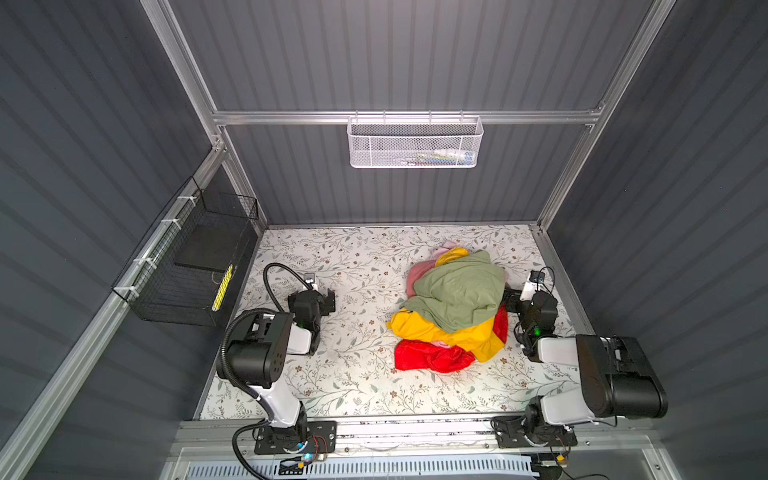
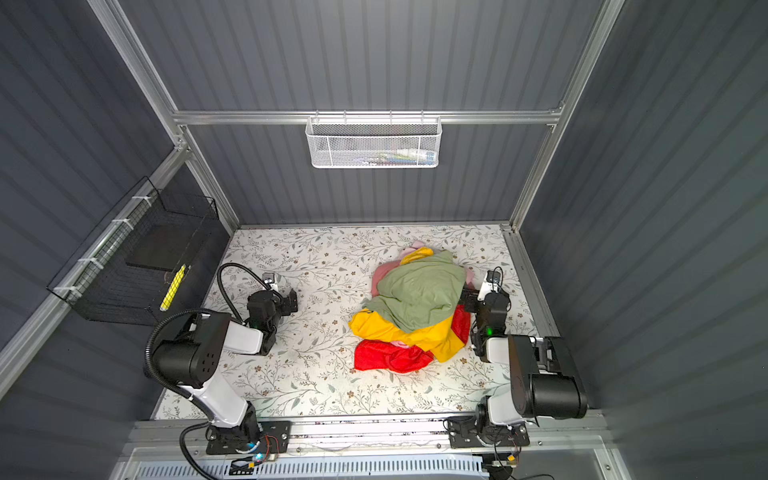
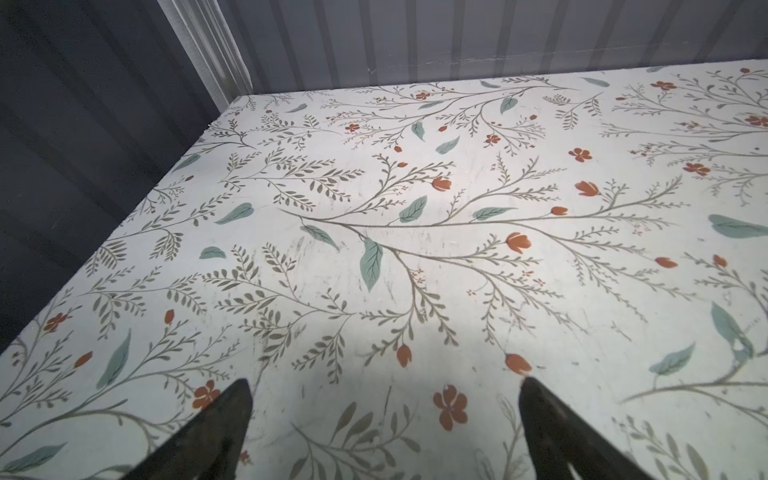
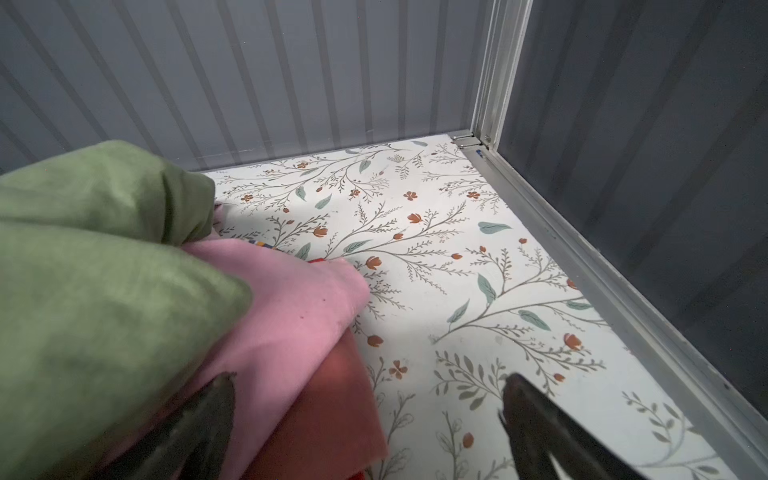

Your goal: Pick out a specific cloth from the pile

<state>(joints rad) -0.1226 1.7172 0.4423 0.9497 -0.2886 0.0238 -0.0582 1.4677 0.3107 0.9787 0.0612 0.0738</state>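
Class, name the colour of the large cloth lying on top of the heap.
Sage green: the big soft crumpled cloth shows best in a top view.

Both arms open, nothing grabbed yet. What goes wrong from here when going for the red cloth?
1. The red cloth lies partly under the yellow cloth; pulling it may drag the pile along.
2. The right gripper has open jaws right beside the pink cloth and sage-green cloth; closing here would likely grab the wrong one.
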